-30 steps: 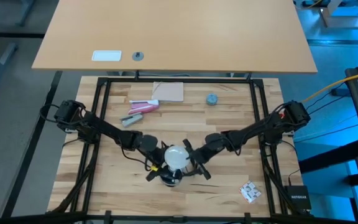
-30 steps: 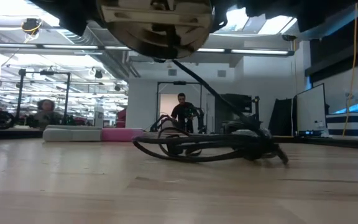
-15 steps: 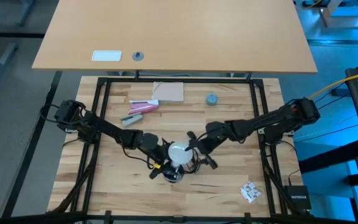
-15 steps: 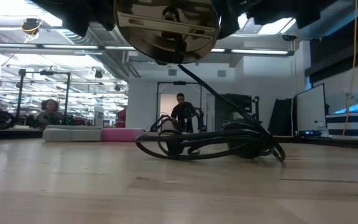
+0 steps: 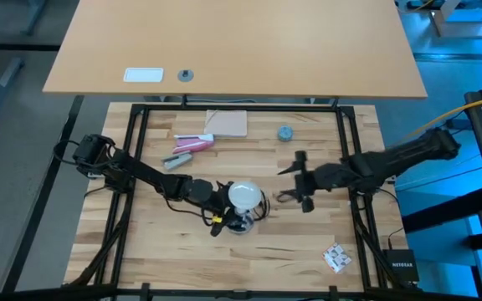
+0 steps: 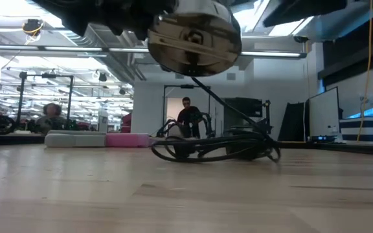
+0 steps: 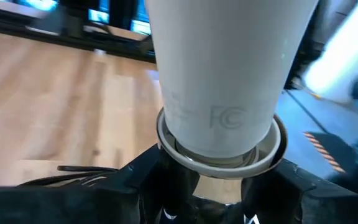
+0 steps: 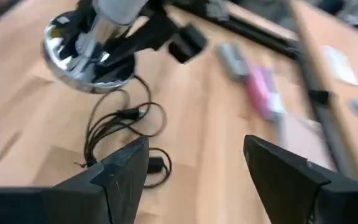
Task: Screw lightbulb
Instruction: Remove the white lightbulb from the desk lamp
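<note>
High view, left to right: left gripper [image 5: 217,212] sits at lower centre of the frame, dark fingers closed part-way around the silvery socket [image 5: 239,222], gripping it. Socket is round, shiny metal, bowl-shaped; in the low view its polished underside [image 6: 193,40] hangs at the top centre, lifted off the wood. Lightbulb [image 5: 243,196] is lower centre, right beside the left gripper, seated in the socket: white, frosted, smooth round globe facing up at the camera. Left wrist view shows its matte white cone [image 7: 229,74] narrowing down into the metal collar of the socket [image 7: 221,155], faint printed marks on the plastic. Long axis looks roughly vertical, globe up, base end down in the socket; screw base itself hidden. Black cord [image 5: 266,206] loops off the socket, thin, rubbery; low view shows it coiled on the table [image 6: 215,147].

Right gripper [image 5: 300,181] is right of centre, well apart from the bulb, jaws spread wide, empty, touching nothing. Right wrist view: both dark blocky fingers [image 8: 120,171] stand apart over bare wood, socket [image 8: 82,53] farther off.

Table [image 5: 308,242] is pale wood planks, matte, visible grain. Small blue-grey round cap [image 5: 285,133] lies in the upper right part of the tabletop.
</note>
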Controlling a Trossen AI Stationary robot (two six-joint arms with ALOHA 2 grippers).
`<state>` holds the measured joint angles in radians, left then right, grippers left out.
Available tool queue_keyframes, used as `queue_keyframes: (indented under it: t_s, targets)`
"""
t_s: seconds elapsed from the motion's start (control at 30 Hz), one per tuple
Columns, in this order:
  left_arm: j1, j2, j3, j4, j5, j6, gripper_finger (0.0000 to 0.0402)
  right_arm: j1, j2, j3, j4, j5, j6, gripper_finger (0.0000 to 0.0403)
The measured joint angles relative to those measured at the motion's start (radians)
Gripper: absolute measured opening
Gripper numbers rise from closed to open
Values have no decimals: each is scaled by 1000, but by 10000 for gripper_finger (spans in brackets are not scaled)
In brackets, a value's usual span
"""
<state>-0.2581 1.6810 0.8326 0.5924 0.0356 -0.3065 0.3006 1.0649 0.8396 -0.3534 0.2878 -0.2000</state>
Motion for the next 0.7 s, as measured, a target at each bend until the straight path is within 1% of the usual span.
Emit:
queue_keyframes:
  t_s: [0.1, 0.17, 0.23, 0.27, 0.3, 0.33, 0.43, 0.5, 0.53, 0.6, 0.63, 0.7]
  targets:
    - [0, 0, 0, 0, -60, 0, 180, 68, -65, -51, -4, 162, 62, 269]
    - [0, 0, 0, 0, -72, -5, 180, 111, -99, -120, 23, 239, 116, 269]
    - [0, 0, 0, 2, -74, -11, 180, 148, -122, -219, 103, 305, 192, 269]
    - [0, 0, 0, 3, -75, -11, 180, 164, -127, -282, 180, 337, 225, 269]
    - [0, 0, 0, 4, -75, -12, 180, 178, -127, -347, 284, 360, 245, 269]
    - [0, 0, 0, 7, -78, -12, 180, 190, -121, -426, 437, 369, 253, 269]
    - [-2, 0, 0, 43, -106, -19, 180, 197, -42, -635, 1005, 323, 242, 269]
    - [-1, 0, 0, 60, -129, -12, 180, 197, 36, -730, 1347, 301, 210, 269]
    - [-1, 0, 0, 58, -142, -3, 180, 197, 74, -756, 1482, 300, 183, 269]
    - [-1, 0, 0, 53, -161, -1, 180, 197, 144, -781, 1685, 327, 124, 269]
    - [0, 0, 0, 52, -166, -1, 180, 196, 174, -780, 1748, 345, 89, 269]
    - [-1, 0, 0, 56, -170, -1, 180, 196, 221, -768, 1811, 377, 31, 269]
